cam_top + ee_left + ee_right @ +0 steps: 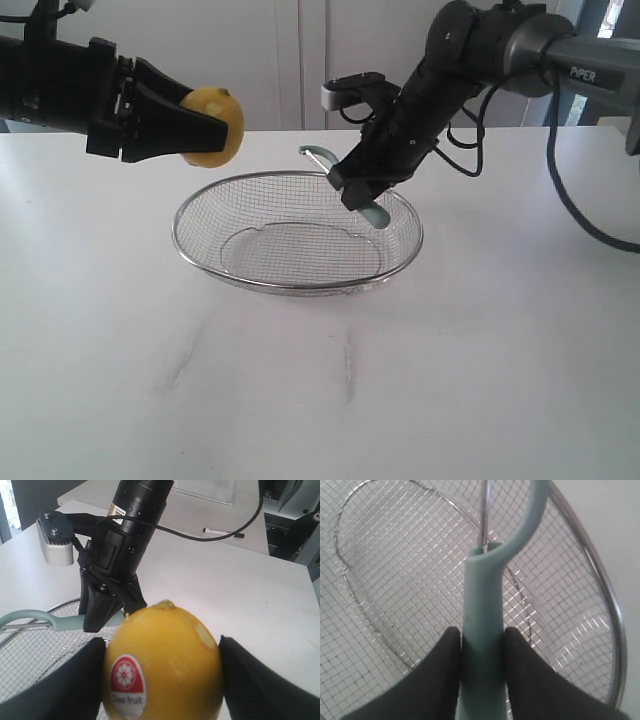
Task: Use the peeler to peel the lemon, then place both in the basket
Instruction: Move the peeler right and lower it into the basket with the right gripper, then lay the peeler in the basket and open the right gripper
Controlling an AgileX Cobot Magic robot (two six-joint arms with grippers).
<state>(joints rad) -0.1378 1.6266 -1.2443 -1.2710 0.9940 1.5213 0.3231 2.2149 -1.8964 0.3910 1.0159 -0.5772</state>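
My left gripper is shut on the yellow lemon, holding it in the air left of the basket. In the left wrist view the lemon fills the gap between both fingers, a red-and-white sticker facing the camera and a small greenish stem nub at its top. My right gripper is shut on the pale teal peeler over the basket's far right part. The handle sits clamped between the fingers, its curved head reaching past the frame edge above the wire mesh.
The silver wire-mesh basket stands mid-table on a white tabletop with faint dark smudges in front. A black marker lies on another white surface behind. Cables hang from the right arm.
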